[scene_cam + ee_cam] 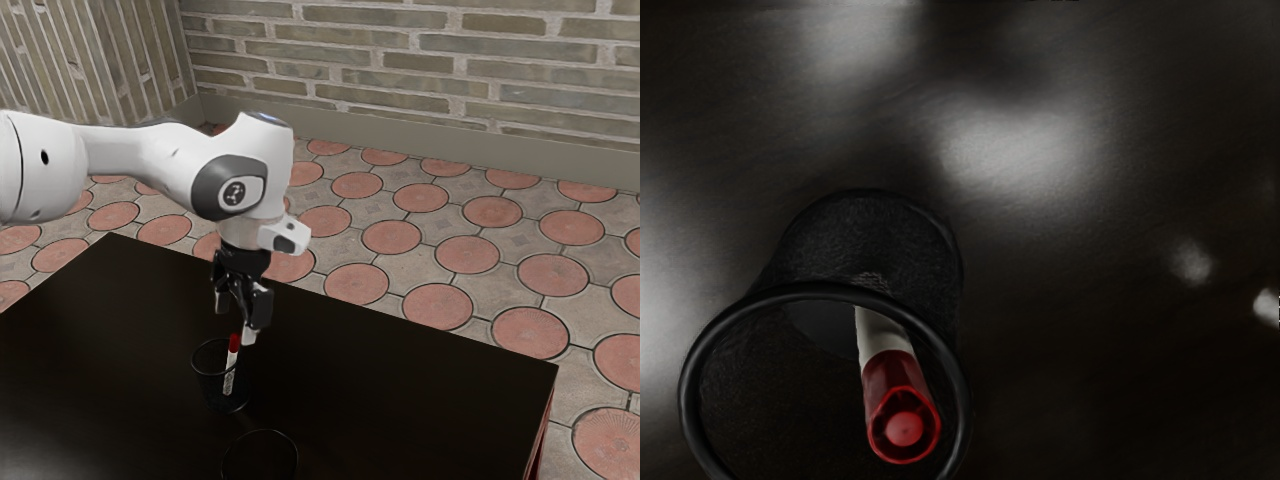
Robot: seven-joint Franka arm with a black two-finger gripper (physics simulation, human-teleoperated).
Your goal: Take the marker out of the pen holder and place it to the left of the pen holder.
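The gripper (235,320) is above the pen holder with its two fingers apart, nothing between them. The black mesh pen holder (213,389) stands on the dark table. Inside it the marker (229,374) leans against the wall, white body down, its red cap rising past the rim just under the fingers. In the wrist view the round pen holder (871,236) has a thick black rim, and the marker (902,405) stands within it with its red cap toward the camera. The marker's lower end is hidden there.
A second dark round rim (262,431) shows at the exterior view's lower edge, close to the pen holder. The black table (400,390) ends at an edge and corner on the exterior view's right; tiled floor and a brick wall lie beyond.
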